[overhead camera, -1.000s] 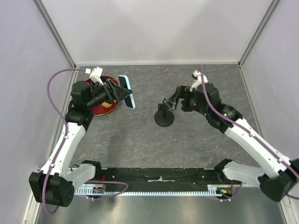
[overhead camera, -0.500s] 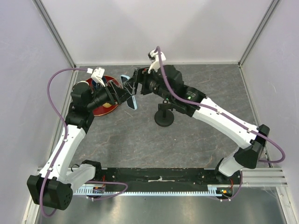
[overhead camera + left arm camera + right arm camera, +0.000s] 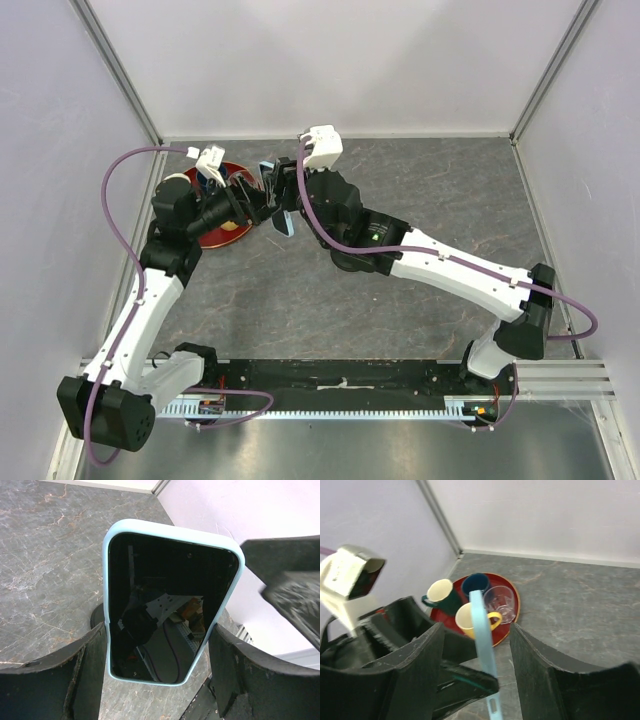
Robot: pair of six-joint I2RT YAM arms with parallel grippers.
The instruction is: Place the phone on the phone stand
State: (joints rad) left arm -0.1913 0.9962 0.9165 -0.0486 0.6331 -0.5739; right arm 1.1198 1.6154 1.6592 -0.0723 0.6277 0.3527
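Observation:
The phone (image 3: 284, 222) stands on edge above the table at the back left, with its black screen and light blue case filling the left wrist view (image 3: 165, 605). My left gripper (image 3: 262, 200) is shut on it, one finger on each long side (image 3: 157, 630). My right gripper (image 3: 275, 185) is open. Its fingers straddle the phone's thin blue edge (image 3: 481, 620) with a gap on both sides (image 3: 476, 630). The phone stand is almost hidden under my right arm; only a dark edge of its base (image 3: 343, 264) shows.
A red tray (image 3: 215, 235) sits at the back left under my left gripper. In the right wrist view the tray's rim (image 3: 514, 605) holds a white-and-green mug (image 3: 440, 592), a yellow mug (image 3: 465, 621), a dark blue cup (image 3: 475, 582) and a clear glass (image 3: 499, 599). Walls enclose three sides.
My right arm has swung left from beside the phone stand across to the phone, and its open fingers now sit around the phone. My left gripper holds the phone in nearly the same place.

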